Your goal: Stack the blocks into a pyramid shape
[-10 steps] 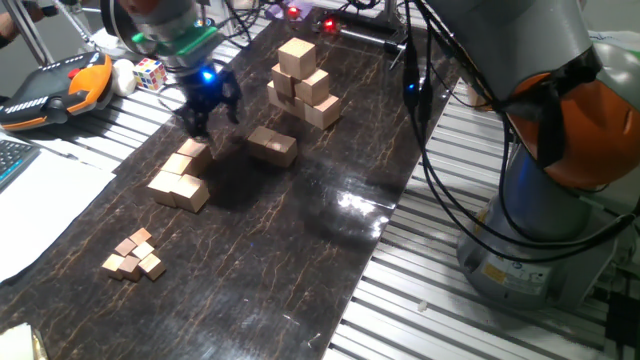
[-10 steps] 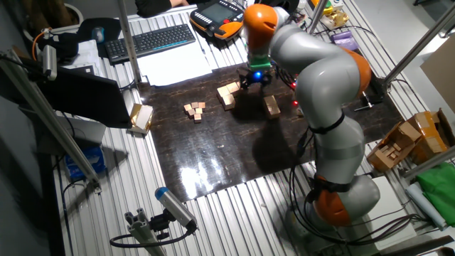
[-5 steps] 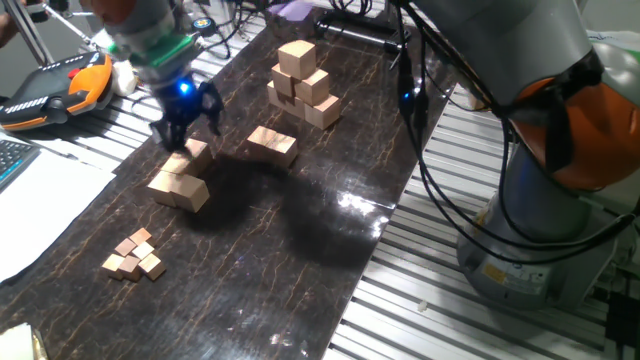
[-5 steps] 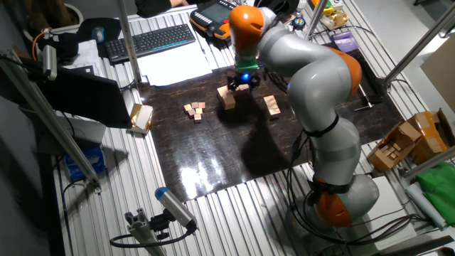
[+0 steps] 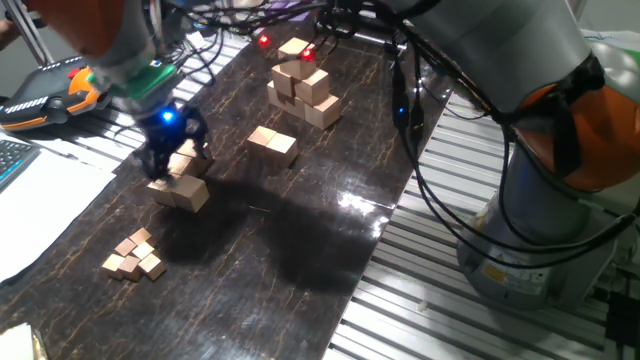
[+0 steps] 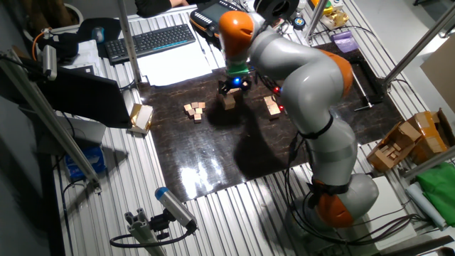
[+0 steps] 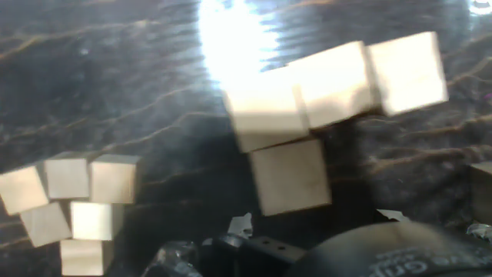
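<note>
Hand (image 5: 168,160) poised low over the mid-sized blocks (image 5: 180,182) — pyramid not yet built.

The blocks lie clustered on the dark desk (image 5: 300,230), between the tiny cubes (image 5: 134,254) and the taller stack (image 5: 300,80) — presumably gathered for stacking; the fingers are spread wide.

We see our arm (image 6: 306,85) reaching from its base at the near edge, bending over in a long arc toward the far left side. Our wrist points straight down, a blue light glowing on it. Our gripper (image 5: 168,160) hangs low, its dark fingers (image 5: 155,165) spread wide; they clasp nothing.
</note>
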Tool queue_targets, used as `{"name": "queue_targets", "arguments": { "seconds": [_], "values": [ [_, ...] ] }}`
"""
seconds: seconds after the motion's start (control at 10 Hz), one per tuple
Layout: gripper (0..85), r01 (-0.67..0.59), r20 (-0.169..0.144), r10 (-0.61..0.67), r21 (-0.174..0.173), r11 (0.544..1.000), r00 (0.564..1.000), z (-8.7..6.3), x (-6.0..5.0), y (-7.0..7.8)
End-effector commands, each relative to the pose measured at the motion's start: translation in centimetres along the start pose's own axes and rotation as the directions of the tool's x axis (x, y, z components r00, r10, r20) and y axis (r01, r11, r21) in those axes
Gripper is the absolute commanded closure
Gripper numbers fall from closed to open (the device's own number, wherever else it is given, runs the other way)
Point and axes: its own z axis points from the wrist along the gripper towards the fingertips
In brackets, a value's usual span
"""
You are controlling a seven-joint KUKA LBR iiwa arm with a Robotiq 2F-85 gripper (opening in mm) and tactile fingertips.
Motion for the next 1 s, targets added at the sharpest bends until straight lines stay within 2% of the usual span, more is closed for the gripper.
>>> {"name": "queue_targets", "arguments": {
  "seconds": [0.0, 0.2, 0.4, 0.9],
  "values": [
    [7.3, 0.012, 0.001, -0.012, 0.007, 1.0, 1.0, 0.4, -0.2, -0.1],
    [6.7, 0.037, 0.011, -0.038, 0.02, 0.999, 0.999, 1.4, -0.7, -0.7],
    [7.0, 0.04, 0.011, -0.041, 0.01, 0.999, 0.999, 2.1, -0.9, -0.9],
    [6.7, 0.037, 0.022, -0.036, -0.042, 0.998, 0.999, 3.7, -1.1, -0.6]
  ]
}}
